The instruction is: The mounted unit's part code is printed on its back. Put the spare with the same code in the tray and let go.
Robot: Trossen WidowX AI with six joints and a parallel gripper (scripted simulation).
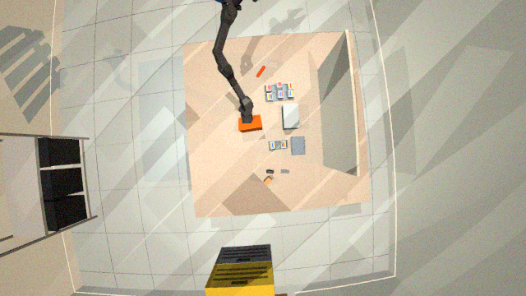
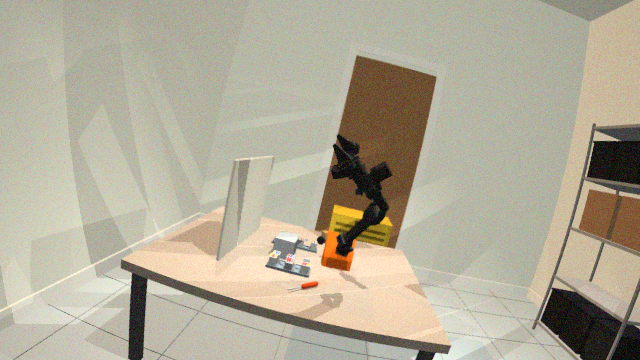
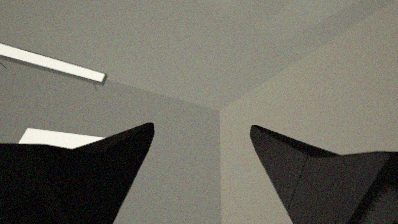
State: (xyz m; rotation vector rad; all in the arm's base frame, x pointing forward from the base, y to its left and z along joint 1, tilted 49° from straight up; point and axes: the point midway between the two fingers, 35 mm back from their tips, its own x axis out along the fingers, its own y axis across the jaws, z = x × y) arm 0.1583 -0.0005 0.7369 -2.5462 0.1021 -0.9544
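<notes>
Wrist view shows us the gripper (image 3: 202,132) with its two dark fingers standing wide apart, nothing between them, pointing up at a ceiling corner. In the exterior view we see the gripper (image 2: 345,145) raised high above the table (image 2: 200,290). The spares (image 1: 279,90) and the grey tray (image 1: 297,145) lie far below it on the table, near the orange block (image 1: 251,123).

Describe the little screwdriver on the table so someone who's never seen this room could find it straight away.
Start at the light wooden table with the tall grey upright panel. Near the table's front edge, apart from the grey rack of colour-labelled spares, lies the small screwdriver. Its orange-red handle and thin metal shaft mark it out; nothing else there is slim.
</notes>
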